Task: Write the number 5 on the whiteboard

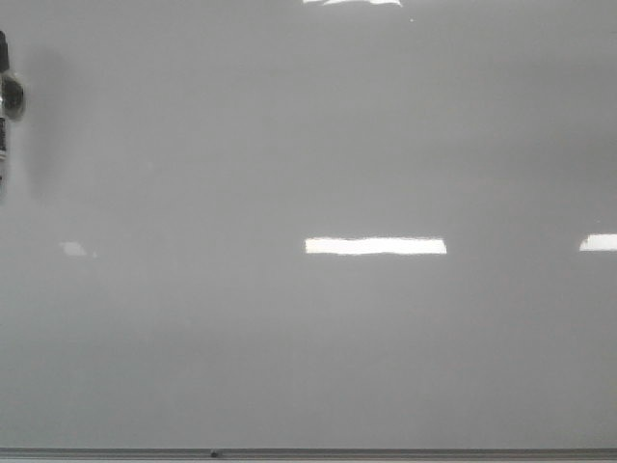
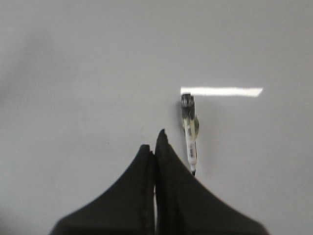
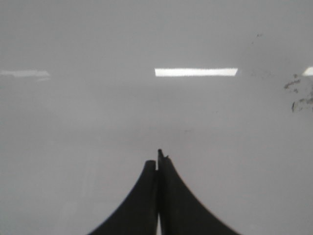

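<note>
Pale grey glossy whiteboard (image 1: pixel 308 338) fills the front view; thin grey metal edge along its lower side. Bright rectangular light reflections (image 1: pixel 376 246) sit on the surface. No drawn digit can be made out on the board in any view.

Front view, far left edge: a marker (image 1: pixel 5 106) with dark cap and clear labelled body, only partly in frame, throwing a soft shadow on the board beside it. Neither pincer shows in this view.

Left wrist view: left gripper (image 2: pixel 155 142) with its two dark fingers pressed together, nothing between the tips. The marker (image 2: pixel 190 132) lies on the board just beside the fingers, on the side of the taller finger, roughly parallel to them. Its far end with the dark cap reaches past the fingertips and meets the end of a light reflection; its near end comes close up against the finger's outer flank. Whether it touches the finger cannot be told. The marker is outside the jaws, not held.

Right wrist view: right gripper (image 3: pixel 159 159) likewise closed tight, empty, over bare board. Some dark smudges (image 3: pixel 298 93) mark the board well off to one side, beyond the fingertips; too faint to read as any figure.
</note>
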`<action>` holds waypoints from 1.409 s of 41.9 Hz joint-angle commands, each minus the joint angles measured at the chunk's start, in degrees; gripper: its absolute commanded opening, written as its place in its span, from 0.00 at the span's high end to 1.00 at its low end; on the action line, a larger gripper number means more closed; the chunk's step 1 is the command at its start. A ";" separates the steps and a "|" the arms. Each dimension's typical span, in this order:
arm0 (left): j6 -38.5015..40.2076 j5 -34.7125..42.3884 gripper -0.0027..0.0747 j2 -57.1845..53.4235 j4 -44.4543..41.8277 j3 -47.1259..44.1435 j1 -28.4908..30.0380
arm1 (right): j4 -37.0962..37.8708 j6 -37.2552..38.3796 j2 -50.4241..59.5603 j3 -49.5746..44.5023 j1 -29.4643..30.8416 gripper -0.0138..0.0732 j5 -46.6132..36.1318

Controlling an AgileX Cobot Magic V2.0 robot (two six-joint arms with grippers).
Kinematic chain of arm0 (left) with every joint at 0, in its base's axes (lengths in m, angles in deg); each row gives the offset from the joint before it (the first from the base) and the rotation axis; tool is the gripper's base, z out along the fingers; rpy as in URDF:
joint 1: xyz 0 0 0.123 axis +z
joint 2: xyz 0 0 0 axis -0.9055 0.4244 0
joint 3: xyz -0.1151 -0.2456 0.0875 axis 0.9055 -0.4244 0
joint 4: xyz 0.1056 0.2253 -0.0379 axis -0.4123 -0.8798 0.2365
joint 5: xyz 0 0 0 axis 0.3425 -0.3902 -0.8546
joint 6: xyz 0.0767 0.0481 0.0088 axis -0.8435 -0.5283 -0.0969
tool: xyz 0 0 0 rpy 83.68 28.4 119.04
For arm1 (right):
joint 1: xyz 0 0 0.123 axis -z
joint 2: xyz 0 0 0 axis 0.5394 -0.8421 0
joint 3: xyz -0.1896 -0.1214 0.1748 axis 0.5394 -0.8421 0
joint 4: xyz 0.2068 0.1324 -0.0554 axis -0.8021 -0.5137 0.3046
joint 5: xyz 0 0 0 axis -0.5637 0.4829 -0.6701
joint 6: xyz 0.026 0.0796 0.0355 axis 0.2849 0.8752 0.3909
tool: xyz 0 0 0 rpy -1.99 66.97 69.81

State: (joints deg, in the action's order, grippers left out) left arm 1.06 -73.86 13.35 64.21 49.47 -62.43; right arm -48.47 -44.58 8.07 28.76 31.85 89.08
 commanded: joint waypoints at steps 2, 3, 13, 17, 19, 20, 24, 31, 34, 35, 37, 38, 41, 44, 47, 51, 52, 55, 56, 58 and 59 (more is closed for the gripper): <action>0.49 -0.51 0.99 4.05 0.57 1.81 -0.47 | 0.33 0.09 -4.17 1.75 0.36 0.92 -3.06; 0.49 -0.96 0.99 4.35 0.57 1.81 -0.47 | 0.33 0.09 -4.68 1.75 0.36 0.92 -3.01; 0.49 -1.49 0.99 8.75 0.57 1.81 -0.47 | 0.34 0.09 -10.19 1.41 0.36 0.92 -2.23; 0.49 -1.70 0.99 9.94 0.57 1.81 -0.47 | 0.39 -2.43 -11.85 1.41 0.36 0.92 -1.17; 0.49 -1.70 0.99 10.38 0.57 1.81 -0.47 | 0.39 -3.83 -12.46 1.41 0.36 0.92 -0.84; 0.49 -1.70 0.99 10.72 0.57 1.81 -0.47 | 0.33 -4.26 -12.80 1.41 0.36 0.92 -0.78; -1.09 -1.23 0.96 11.98 0.57 1.81 -0.47 | 0.33 -4.40 -12.91 1.41 0.24 0.86 -0.65; -1.10 0.45 0.61 14.06 0.57 1.81 -0.47 | 0.33 -6.19 -12.91 1.41 0.24 0.52 -0.27; -1.10 1.56 0.43 15.08 0.68 1.81 -0.47 | 0.33 -6.34 -12.91 1.41 0.24 0.34 -0.33; -1.10 1.80 0.38 15.48 0.83 1.81 -0.47 | 0.33 -6.34 -12.91 1.41 0.24 0.29 -0.33; -1.21 2.55 0.29 16.47 2.01 1.81 -0.73 | 0.33 -6.34 -12.91 1.41 0.24 0.19 -0.15; -1.21 3.01 0.27 17.11 2.47 1.81 -1.25 | 0.33 -6.34 -12.91 1.41 0.24 0.16 -0.12; -2.87 3.94 0.26 18.85 3.31 1.81 -2.75 | 0.33 -6.34 -12.91 1.41 0.24 0.13 -0.06; -3.16 5.07 0.26 20.96 3.43 1.81 -4.63 | 0.33 -6.34 -12.91 1.41 0.24 0.13 -0.06; -3.16 6.33 0.26 23.32 3.43 1.81 -6.27 | 0.33 -6.34 -12.91 1.41 0.24 0.13 -0.06; -3.16 9.21 0.26 26.24 4.85 1.81 -7.60 | 0.33 -6.34 -12.91 1.41 0.24 0.13 -0.06; -3.16 10.65 0.26 27.29 5.92 1.81 -7.72 | 0.33 -6.34 -12.91 1.41 0.24 0.13 -0.12; -3.16 14.25 0.26 29.79 7.42 1.81 -8.24 | 0.33 -6.34 -12.91 1.41 0.24 0.13 -0.17; -3.16 15.41 0.26 30.67 7.96 1.81 -8.24 | 0.33 -6.34 -12.91 1.41 0.24 0.13 -0.17; -3.16 17.82 0.26 32.76 8.24 1.92 -8.24 | 0.33 -6.34 -12.91 1.41 0.24 0.13 -0.17; -3.16 18.56 0.26 33.34 8.24 1.92 -8.24 | 0.33 -6.34 -12.91 1.41 0.24 0.13 -0.17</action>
State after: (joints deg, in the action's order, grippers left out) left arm -2.00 -63.92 44.14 70.64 49.47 -70.18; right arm -48.47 -50.26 -4.48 28.76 31.85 92.52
